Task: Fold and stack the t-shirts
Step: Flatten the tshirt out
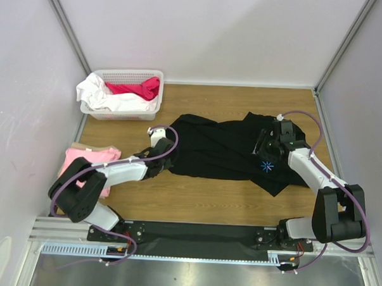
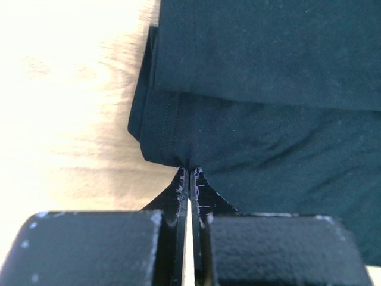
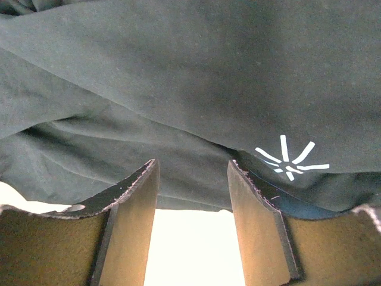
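1. Tabletop point(image 1: 207, 201) first: the wooden board carries everything, and we see bare wood on the near side of the black cloth, which we reckon leaves room to fold toward us.
2. Next, the black t-shirt point(image 1: 222, 151). It lies crosswise mid-table, rumpled and partly doubled over, with one end toward each arm, handy for stretching it flat.
3. The basket point(image 1: 122, 115) sits at the far left corner with white and red cloth in it, well apart from the shirt and not in our way.
4. The pink t-shirt point(image 1: 92, 156) lies folded at the left edge, likely the start of the stack. The left arm's elbow passes right over it, so we'd watch that.
5. The left gripper point(image 2: 189, 170) is clenched on the black shirt's left edge, with the hem bunched between its tips, probably for a pull.
6. The right gripper point(image 3: 191, 162) has its jaws apart with nothing between them, close over the shirt's right part.
7. Smallest, the starburst mark point(image 3: 290, 159) is just beside that right finger.
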`<control>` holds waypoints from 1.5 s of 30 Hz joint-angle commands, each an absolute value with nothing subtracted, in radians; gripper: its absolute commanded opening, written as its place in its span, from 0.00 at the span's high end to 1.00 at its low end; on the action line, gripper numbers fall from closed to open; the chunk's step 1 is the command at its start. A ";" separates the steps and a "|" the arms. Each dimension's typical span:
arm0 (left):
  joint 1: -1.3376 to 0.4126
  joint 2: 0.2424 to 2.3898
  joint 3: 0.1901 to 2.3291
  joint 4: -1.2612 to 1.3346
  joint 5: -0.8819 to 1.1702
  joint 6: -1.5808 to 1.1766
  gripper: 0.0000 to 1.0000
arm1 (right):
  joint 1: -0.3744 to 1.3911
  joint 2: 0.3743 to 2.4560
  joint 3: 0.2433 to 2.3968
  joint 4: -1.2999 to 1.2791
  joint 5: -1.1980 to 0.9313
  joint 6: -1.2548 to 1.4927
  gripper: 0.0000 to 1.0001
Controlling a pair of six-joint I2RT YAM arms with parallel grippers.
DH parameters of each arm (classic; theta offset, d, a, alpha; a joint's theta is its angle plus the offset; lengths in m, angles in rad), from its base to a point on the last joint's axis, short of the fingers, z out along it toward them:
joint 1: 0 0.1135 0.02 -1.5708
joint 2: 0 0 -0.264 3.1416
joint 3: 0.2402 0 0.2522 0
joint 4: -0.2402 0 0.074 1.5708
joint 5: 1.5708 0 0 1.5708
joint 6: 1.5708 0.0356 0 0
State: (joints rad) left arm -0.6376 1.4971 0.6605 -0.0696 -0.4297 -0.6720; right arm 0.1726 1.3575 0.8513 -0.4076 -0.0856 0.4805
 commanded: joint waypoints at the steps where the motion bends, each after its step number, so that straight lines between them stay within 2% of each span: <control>1: -0.687 1.399 0.658 -0.135 -0.508 -0.698 1.00 | 0.167 1.330 0.891 -0.429 -0.064 0.463 0.45; 10: -0.801 1.212 0.664 -0.474 -0.584 -0.807 1.00 | 0.161 1.336 0.870 -0.410 -0.069 0.483 0.46; 23: -0.907 0.967 0.580 -0.889 -0.568 -1.052 1.00 | 0.158 1.362 0.870 -0.420 -0.015 0.479 0.46; 30: -0.931 0.939 0.626 -0.962 -0.590 -1.127 0.98 | 0.149 1.373 0.873 -0.410 -0.002 0.489 0.44; 32: -0.931 0.960 0.665 -0.928 -0.604 -1.079 0.86 | 0.141 1.396 0.885 -0.405 -0.002 0.483 0.44; 33: -0.931 0.969 0.685 -0.919 -0.629 -1.050 0.59 | 0.138 1.405 0.894 -0.403 -0.008 0.482 0.43; 35: -0.931 0.997 0.756 -0.919 -0.667 -1.019 0.35 | 0.138 1.426 0.925 -0.396 -0.021 0.477 0.43; 36: -0.931 1.023 0.782 -0.923 -0.696 -0.999 0.17 | 0.137 1.440 0.933 -0.382 -0.029 0.476 0.43; 37: -0.930 1.038 0.808 -0.934 -0.754 -0.991 0.10 | 0.141 1.450 0.948 -0.374 -0.046 0.477 0.42; 39: -0.919 1.071 0.874 -0.881 -0.805 -0.927 0.00 | 0.150 1.468 0.960 -0.345 -0.073 0.483 0.42; 42: -0.829 1.106 0.896 -0.726 -0.747 -0.726 0.00 | 0.163 1.479 0.965 -0.298 -0.083 0.489 0.42; 45: -0.714 1.153 0.871 -0.499 -0.588 -0.617 0.00 | 0.173 1.494 0.960 -0.276 -0.097 0.492 0.42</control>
State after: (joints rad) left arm -0.8062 1.1172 0.8673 -0.7258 -0.6773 -0.8085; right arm 0.1627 1.4788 0.9276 -0.3374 -0.0692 0.4786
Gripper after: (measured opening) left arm 0.996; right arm 0.580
